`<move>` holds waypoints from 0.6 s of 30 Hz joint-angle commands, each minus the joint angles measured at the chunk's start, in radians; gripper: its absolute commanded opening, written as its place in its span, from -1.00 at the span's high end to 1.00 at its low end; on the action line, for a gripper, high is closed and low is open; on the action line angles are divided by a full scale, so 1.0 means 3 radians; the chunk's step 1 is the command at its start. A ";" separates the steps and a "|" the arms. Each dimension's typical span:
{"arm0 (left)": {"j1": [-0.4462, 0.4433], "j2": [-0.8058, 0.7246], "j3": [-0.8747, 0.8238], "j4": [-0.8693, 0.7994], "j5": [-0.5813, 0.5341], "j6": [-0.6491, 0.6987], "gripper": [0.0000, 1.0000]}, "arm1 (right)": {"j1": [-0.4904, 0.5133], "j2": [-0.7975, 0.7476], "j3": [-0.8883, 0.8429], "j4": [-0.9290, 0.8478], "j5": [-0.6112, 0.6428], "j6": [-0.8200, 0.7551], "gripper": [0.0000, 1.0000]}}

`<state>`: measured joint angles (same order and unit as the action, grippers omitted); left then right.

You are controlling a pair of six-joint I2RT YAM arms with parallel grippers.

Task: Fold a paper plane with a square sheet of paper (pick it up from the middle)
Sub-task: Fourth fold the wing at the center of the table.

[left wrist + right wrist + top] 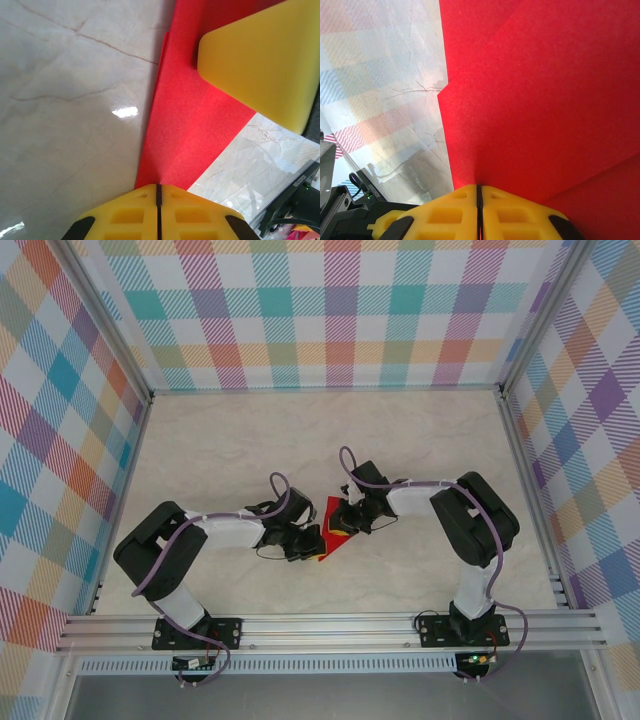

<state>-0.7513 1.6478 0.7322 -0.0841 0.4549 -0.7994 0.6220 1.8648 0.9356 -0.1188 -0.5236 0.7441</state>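
Between the two arms, left pincer (158,190) and right pincer (479,190) each press together on an edge of the folded red paper sheet (334,514), near the marble bench's (250,440) front middle, likely gripping opposite sides to line up a crease.

Bare tabletop (320,430) lies open out to the plaid walls (330,310) at back and both sides, while mid-table the left gripper (312,544) and right gripper (346,523) crowd together on the red paper (331,510).
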 commanded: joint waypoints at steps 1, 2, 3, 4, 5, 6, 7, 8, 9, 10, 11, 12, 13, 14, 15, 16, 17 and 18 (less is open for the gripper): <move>-0.0043 0.0146 -0.0030 -0.0410 -0.0084 0.0056 0.86 | 0.0028 0.0228 -0.0081 -0.0185 0.0329 -0.0047 0.81; -0.0041 0.0140 -0.0028 -0.0415 -0.0080 0.0056 0.86 | 0.0029 0.0227 -0.0077 -0.0187 0.0334 -0.0047 0.81; -0.0042 0.0112 -0.0019 -0.0420 -0.0072 0.0054 0.86 | 0.0028 0.0222 -0.0076 -0.0191 0.0334 -0.0051 0.82; -0.0039 0.0079 -0.0011 -0.0415 -0.0056 0.0049 0.86 | 0.0028 0.0221 -0.0076 -0.0194 0.0334 -0.0051 0.81; -0.0041 0.0011 0.0002 -0.0405 -0.0041 0.0043 0.86 | 0.0030 0.0224 -0.0069 -0.0195 0.0339 -0.0058 0.82; -0.0042 -0.0065 0.0015 -0.0400 -0.0029 0.0034 0.86 | 0.0028 0.0217 -0.0071 -0.0203 0.0339 -0.0058 0.82; -0.0042 -0.0132 0.0025 -0.0412 -0.0035 0.0030 0.86 | 0.0028 0.0216 -0.0071 -0.0204 0.0340 -0.0060 0.82; -0.0039 -0.0205 0.0043 -0.0432 -0.0038 0.0028 0.86 | 0.0029 0.0216 -0.0066 -0.0205 0.0341 -0.0057 0.82; -0.0039 -0.0266 0.0059 -0.0462 -0.0051 0.0031 0.85 | 0.0028 0.0216 -0.0066 -0.0203 0.0339 -0.0057 0.82; -0.0038 -0.0291 0.0065 -0.0483 -0.0054 0.0038 0.85 | 0.0028 0.0216 -0.0065 -0.0203 0.0342 -0.0057 0.82; -0.0039 -0.0295 0.0060 -0.0484 -0.0057 0.0047 0.84 | 0.0030 0.0221 -0.0063 -0.0206 0.0340 -0.0058 0.82; -0.0041 -0.0267 0.0046 -0.0479 -0.0059 0.0054 0.84 | 0.0028 0.0221 -0.0066 -0.0202 0.0342 -0.0057 0.82; -0.0042 -0.0217 0.0031 -0.0467 -0.0059 0.0061 0.84 | 0.0031 0.0226 -0.0066 -0.0202 0.0343 -0.0057 0.82; -0.0041 -0.0161 0.0019 -0.0461 -0.0059 0.0068 0.85 | 0.0028 0.0227 -0.0065 -0.0207 0.0343 -0.0056 0.82; -0.0039 -0.0109 0.0010 -0.0438 -0.0053 0.0071 0.85 | 0.0028 0.0228 -0.0069 -0.0206 0.0344 -0.0057 0.82; -0.0038 -0.0080 -0.0001 -0.0388 -0.0035 0.0060 0.85 | 0.0028 0.0232 -0.0073 -0.0202 0.0344 -0.0057 0.82; -0.0042 -0.0059 -0.0008 -0.0354 -0.0029 0.0052 0.85 | 0.0029 0.0232 -0.0076 -0.0203 0.0352 -0.0057 0.82; -0.0042 -0.0044 -0.0002 -0.0334 -0.0037 0.0045 0.85 | 0.0028 0.0232 -0.0081 -0.0202 0.0350 -0.0057 0.82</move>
<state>-0.7528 1.6119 0.7376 -0.1783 0.4461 -0.7925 0.6220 1.8660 0.9367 -0.1200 -0.5240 0.7441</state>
